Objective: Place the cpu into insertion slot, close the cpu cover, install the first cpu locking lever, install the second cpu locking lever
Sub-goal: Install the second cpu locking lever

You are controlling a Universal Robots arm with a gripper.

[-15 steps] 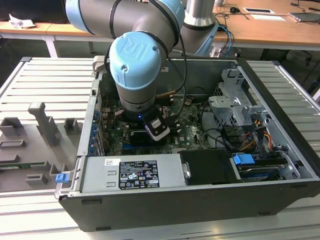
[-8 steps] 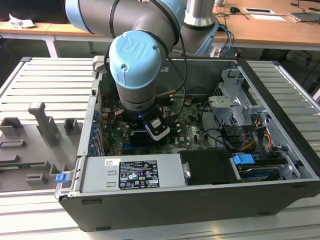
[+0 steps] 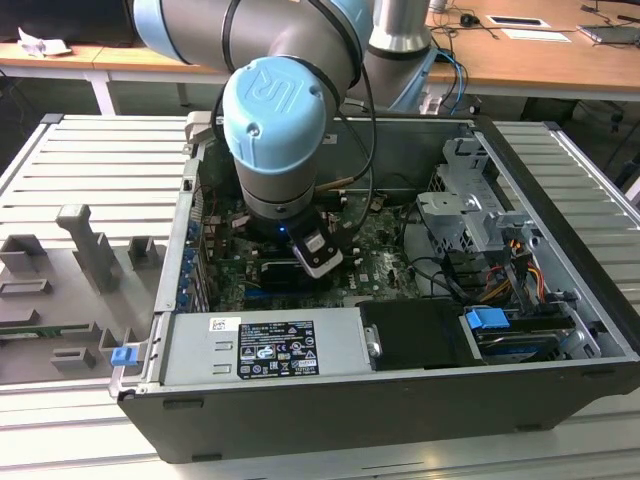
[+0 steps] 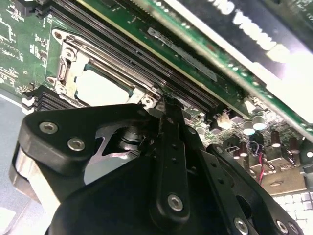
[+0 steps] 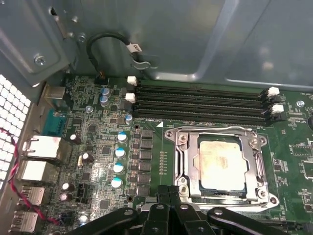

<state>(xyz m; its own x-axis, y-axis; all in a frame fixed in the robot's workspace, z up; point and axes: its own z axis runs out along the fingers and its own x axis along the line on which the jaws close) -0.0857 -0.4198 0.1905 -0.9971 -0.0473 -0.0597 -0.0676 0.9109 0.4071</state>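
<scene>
Arm reaches straight down into the open black computer case (image 3: 400,420), its end effector (image 5: 168,193) narrowed, empty, just beside the silvery-grey square cpu cover (image 5: 185,164). Pale silver-topped square cpu (image 5: 220,169) lies seated under that cover.

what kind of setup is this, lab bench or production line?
Likely a lab or workshop test cell: an open computer case on a slatted metal table, grey fixture blocks alongside, and office-style wooden desks behind.

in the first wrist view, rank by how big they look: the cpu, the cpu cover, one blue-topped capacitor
1. cpu cover, the frame around the chip
2. cpu, showing through its cut-out
3. blue-topped capacitor, much the smallest
</scene>
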